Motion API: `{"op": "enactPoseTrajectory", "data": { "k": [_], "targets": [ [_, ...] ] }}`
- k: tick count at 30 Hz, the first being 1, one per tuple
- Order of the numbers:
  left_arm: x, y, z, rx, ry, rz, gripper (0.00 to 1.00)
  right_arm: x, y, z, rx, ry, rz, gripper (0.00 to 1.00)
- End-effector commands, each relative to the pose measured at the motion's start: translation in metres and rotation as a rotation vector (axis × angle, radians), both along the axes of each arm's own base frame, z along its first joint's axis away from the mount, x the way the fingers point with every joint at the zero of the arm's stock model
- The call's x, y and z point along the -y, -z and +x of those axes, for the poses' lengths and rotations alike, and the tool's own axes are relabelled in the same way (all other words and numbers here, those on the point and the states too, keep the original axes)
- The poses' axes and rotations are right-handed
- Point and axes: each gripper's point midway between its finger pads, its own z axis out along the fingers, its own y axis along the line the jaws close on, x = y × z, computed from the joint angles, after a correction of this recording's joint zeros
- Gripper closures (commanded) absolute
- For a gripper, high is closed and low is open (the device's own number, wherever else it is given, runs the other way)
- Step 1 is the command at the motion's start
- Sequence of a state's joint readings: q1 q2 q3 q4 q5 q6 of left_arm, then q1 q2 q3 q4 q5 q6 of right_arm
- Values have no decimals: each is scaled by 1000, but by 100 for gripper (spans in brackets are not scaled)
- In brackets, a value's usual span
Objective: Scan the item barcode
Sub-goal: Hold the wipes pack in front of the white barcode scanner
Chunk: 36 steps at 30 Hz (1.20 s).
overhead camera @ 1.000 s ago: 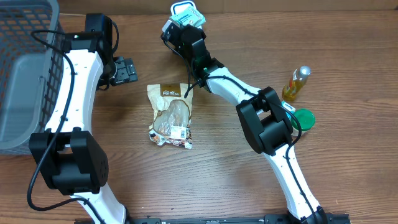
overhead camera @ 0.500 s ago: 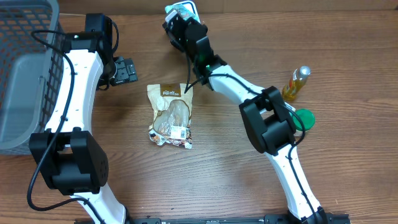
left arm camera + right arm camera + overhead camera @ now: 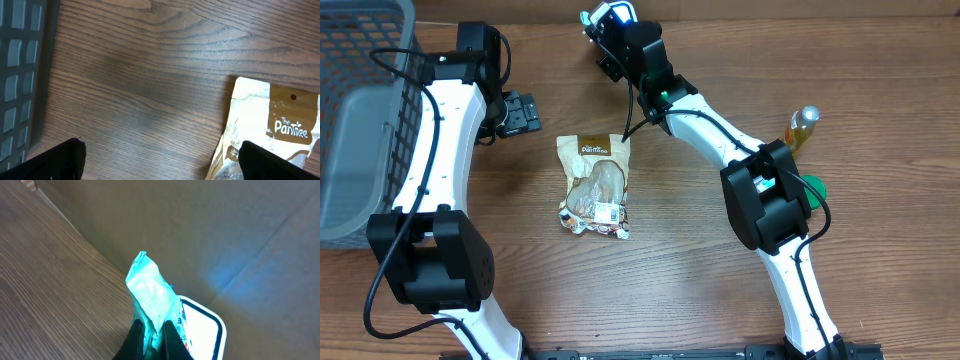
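Pale green and crinkled, the plastic packet sticks up out of the right gripper, whose dark fingers are pinched tight on its lower edge. Just beyond the fingertips stands a brown cardboard wall with a bluish glow on it. Right of the fingers shows a white panel with a dark blue rim, possibly part of the same packet; the view is too tight to tell. From overhead, this hand sits at the far edge of the wooden table. The left gripper hangs with its fingers spread wide and nothing between them. A tan Pantree snack pouch lies flat by its right finger, and a grey mesh basket is off to its left.
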<state>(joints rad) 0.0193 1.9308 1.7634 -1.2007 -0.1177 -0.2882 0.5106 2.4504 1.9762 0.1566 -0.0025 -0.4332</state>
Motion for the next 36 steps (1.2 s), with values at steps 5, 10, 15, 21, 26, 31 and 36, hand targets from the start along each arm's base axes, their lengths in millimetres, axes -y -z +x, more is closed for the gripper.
{"op": "enactPoseTrajectory", "data": {
  "k": [5, 10, 15, 21, 26, 31, 36],
  "targets": [
    [1, -11, 3, 31, 8, 14, 0, 51, -57, 28, 144, 176, 61, 96],
    [1, -11, 3, 31, 8, 14, 0, 51, -47, 29, 112, 143, 51, 96],
    [1, -11, 3, 31, 8, 14, 0, 42, -28, 22, 49, 89, 29, 96],
    [1, -11, 3, 31, 8, 14, 1, 41, -25, 24, 55, 88, 31, 96],
    [1, -11, 3, 31, 8, 14, 0, 41, -23, 23, 47, 85, 24, 96],
    [1, -11, 3, 31, 8, 14, 0, 36, -4, 15, -29, 44, -1, 96],
    [1, -11, 3, 31, 8, 14, 1, 25, 19, -1, -132, -6, -28, 96]
  ]
}}
